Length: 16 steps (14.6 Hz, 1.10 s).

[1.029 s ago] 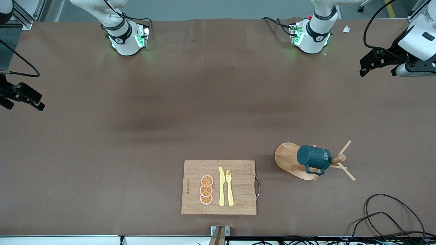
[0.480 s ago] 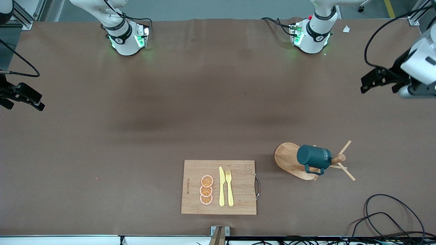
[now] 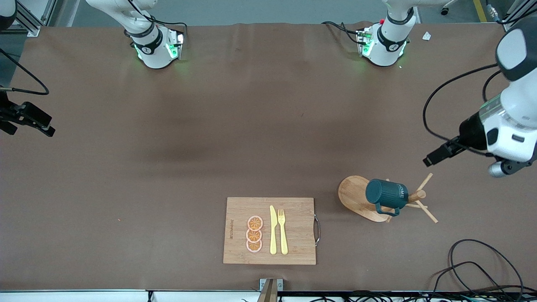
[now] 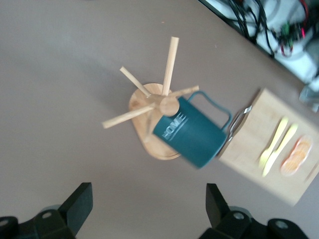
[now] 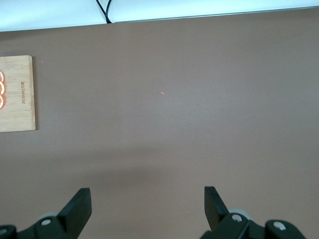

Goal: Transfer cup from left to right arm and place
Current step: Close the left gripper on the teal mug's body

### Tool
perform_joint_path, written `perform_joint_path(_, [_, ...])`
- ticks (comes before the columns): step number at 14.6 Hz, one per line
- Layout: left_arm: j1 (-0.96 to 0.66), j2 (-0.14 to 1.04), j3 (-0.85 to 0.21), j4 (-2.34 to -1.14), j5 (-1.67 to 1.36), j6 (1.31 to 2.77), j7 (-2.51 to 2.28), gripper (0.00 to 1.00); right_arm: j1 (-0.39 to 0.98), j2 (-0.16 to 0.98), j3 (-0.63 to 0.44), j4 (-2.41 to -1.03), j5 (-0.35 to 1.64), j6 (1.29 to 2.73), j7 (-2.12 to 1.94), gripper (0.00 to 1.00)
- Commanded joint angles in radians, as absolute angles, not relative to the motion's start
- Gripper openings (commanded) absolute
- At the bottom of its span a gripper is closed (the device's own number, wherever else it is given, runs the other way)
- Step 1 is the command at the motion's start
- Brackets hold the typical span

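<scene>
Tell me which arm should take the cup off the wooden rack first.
Left. The left gripper, fingers open, is up over the table near the rack with the cup in its view. The right gripper waits at the table's other end.

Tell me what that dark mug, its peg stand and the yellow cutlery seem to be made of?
The cup looks like glazed ceramic, perhaps enamel: ribbed sides with a soft sheen. The peg stand looks like pale wood or bamboo, with visible grain. The knife and fork look like matte plastic, uniformly yellow; probably toys.
</scene>
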State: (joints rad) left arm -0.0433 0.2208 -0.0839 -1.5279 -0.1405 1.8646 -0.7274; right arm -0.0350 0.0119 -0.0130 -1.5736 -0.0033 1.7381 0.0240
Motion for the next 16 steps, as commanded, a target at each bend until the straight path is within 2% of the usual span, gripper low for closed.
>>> perform_joint_path(1, [-0.055,0.302,-0.087,-1.493,-0.187,1.91,-1.01,1.0,-0.051,0.011,-0.003,-1.569,0.009,1.732,0.009,1.0])
perform_joint_path(10, [-0.061,0.457,-0.089,-1.493,-0.36,2.086,-1.226,1.0,-0.051,0.011,-0.003,-1.569,0.009,1.73,0.009,1.0])
perform_joint_path(16, [-0.061,0.506,-0.089,-1.493,-0.413,2.111,-1.227,1.0,-0.051,0.011,-0.003,-1.569,0.009,1.729,0.009,1.0])
